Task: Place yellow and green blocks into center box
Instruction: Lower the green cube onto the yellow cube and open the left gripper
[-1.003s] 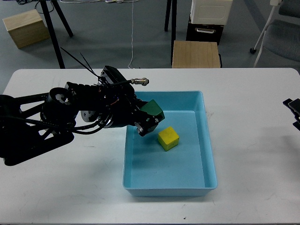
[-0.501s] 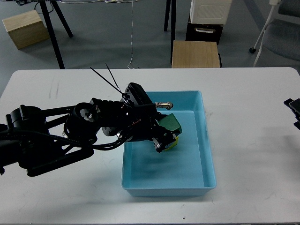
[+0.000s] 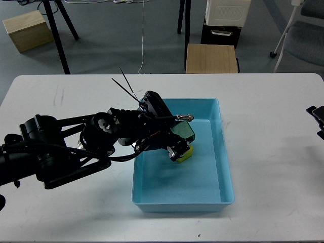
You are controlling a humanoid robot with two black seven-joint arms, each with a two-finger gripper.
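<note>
Your left arm [image 3: 76, 147] reaches in from the left edge and stretches across the white table [image 3: 273, 131] to the light blue box [image 3: 228, 172], which sits at the middle of the table. The left gripper [image 3: 182, 142] hangs over the upper middle of the box's inside. Its jaws are closed on the green block [image 3: 185, 132], which you can see pinched at the far end of the arm, dark green and tilted a little.

The yellow block [image 3: 187, 153] lies on the floor of the box, directly beneath and partly hidden by the gripper and the green block. Only its lower right corner shows. You cannot tell from this view whether the green block is touching the yellow one or is held just above it; the two overlap closely in the picture.

Two thin black cable-tie ends [image 3: 126, 87] stick up from the wrist, and a small metal fitting [image 3: 185, 118] pokes out to the right near the gripper.

Your right gripper [image 3: 318, 119] is only a dark sliver at the right edge of the view, over the table and well apart from the box. You cannot tell how its jaws stand.

Beyond the table, on the grey floor, stands a wooden stool [image 3: 211, 58] with a white-and-black cabinet [image 3: 226, 23] behind it, and a wooden crate [image 3: 28, 30] sits at the upper left.
</note>
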